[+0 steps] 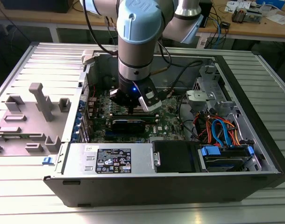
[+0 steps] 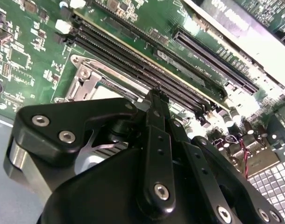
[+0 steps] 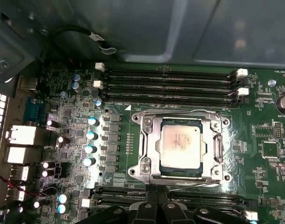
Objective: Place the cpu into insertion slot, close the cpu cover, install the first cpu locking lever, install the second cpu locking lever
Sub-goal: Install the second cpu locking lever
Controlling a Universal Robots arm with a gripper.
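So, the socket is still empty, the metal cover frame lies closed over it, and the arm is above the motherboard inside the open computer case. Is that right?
Not quite: the insertion slot is not empty. In the first wrist view the cpu already sits in it, its grey top showing through the hole of the cpu cover, which lies closed around it. The rest holds: the exterior view shows the arm over the motherboard inside the open case.

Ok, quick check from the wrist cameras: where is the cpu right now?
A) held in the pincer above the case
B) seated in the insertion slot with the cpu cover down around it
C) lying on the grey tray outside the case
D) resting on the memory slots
B: in the first wrist view the cpu sits flat in the insertion slot, its silver top showing through the hole of the cpu cover, which lies flat around it.
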